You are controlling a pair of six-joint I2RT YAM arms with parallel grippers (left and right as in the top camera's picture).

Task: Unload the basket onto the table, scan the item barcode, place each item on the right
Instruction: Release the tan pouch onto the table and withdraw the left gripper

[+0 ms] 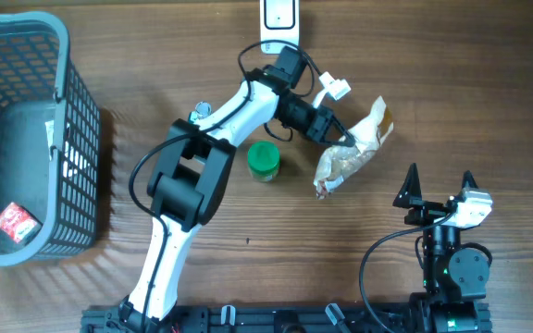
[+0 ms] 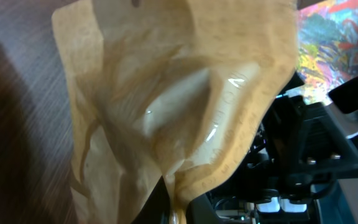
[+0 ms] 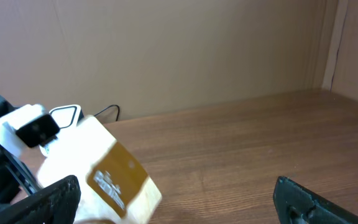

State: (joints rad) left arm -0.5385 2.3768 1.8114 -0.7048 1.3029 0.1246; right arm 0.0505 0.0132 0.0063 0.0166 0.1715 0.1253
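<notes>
— Where's the item?
— The tan pouch (image 1: 364, 139) is over the middle of the table (image 1: 489, 92), just right of the green-lidded jar (image 1: 264, 159). The left gripper (image 1: 343, 141) is clamped tight on it.
— And the right gripper (image 1: 440, 188)?
— Over the right side of the table, jaws spread wide, nothing in them, well apart from the pouch.

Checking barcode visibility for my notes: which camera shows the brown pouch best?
Overhead: the whole brown pouch shows, pinched in the left tool. The left wrist view is too close and shows only its crumpled surface. The right wrist view catches one blurred corner with print.
</notes>
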